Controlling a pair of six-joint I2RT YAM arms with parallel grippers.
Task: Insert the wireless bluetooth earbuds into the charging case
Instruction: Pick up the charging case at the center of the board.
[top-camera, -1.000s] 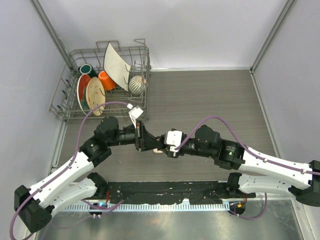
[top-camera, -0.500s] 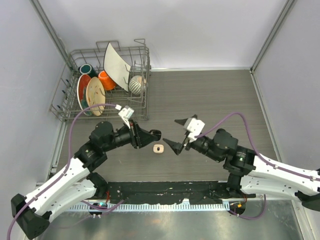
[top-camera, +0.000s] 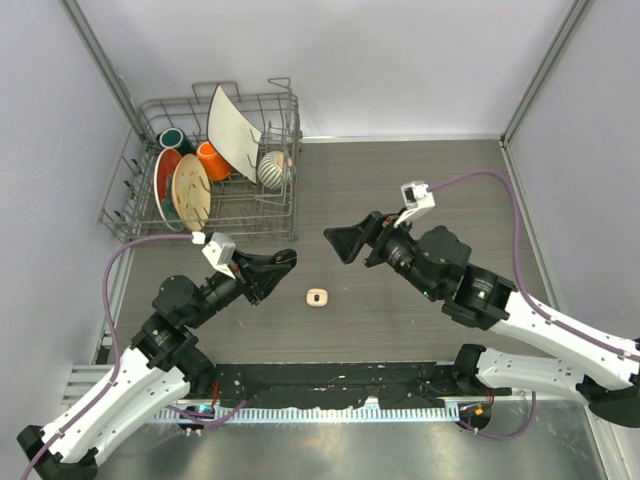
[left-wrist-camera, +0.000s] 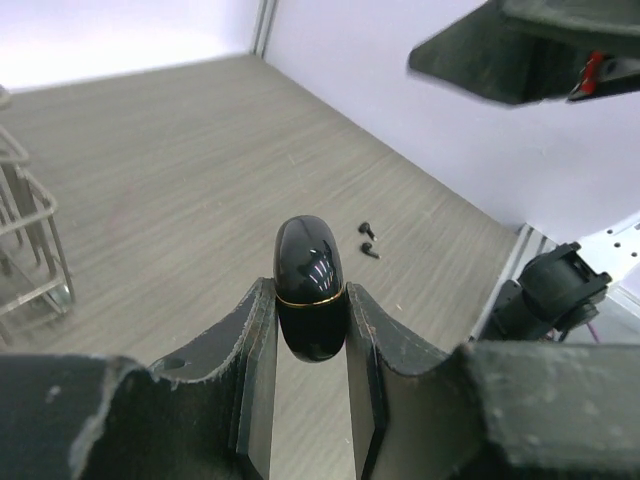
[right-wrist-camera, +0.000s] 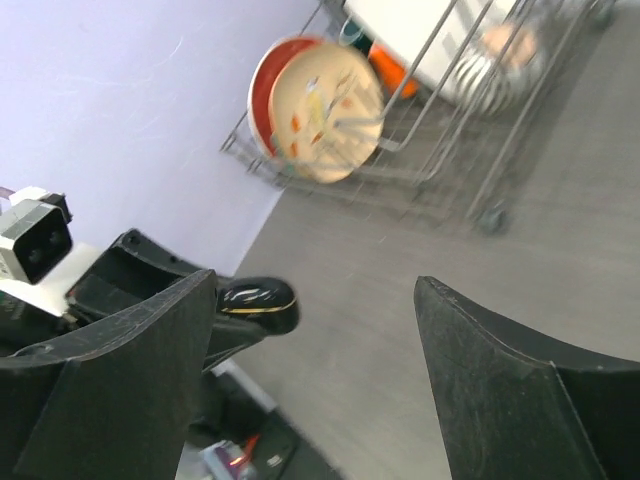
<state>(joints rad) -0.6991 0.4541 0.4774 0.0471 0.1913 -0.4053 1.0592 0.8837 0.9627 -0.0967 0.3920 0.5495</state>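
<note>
Wood-grain table: left gripper pinching black charging case; right gripper spread wide.

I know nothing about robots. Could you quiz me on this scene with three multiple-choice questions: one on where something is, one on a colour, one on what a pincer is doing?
1. Where is the little cream oval thing?
A. Up in the air.
B. On the table, held by nothing.
C. Gripped by the right pincer.

2. What colour is the case that the left pincer grips?
A. White.
B. Glossy black.
C. Orange.

3. How does the right pincer stand?
A. Open and empty.
B. Shut tight on nothing.
C. Shut on the case.

Answers:
1 B: the top view shows it lying on the wood-grain surface, apart from both pincers.
2 B: the left wrist view shows a shiny black shell squeezed between the fingers.
3 A: in its own wrist view the fingers stand wide apart with only floor between them.
</note>
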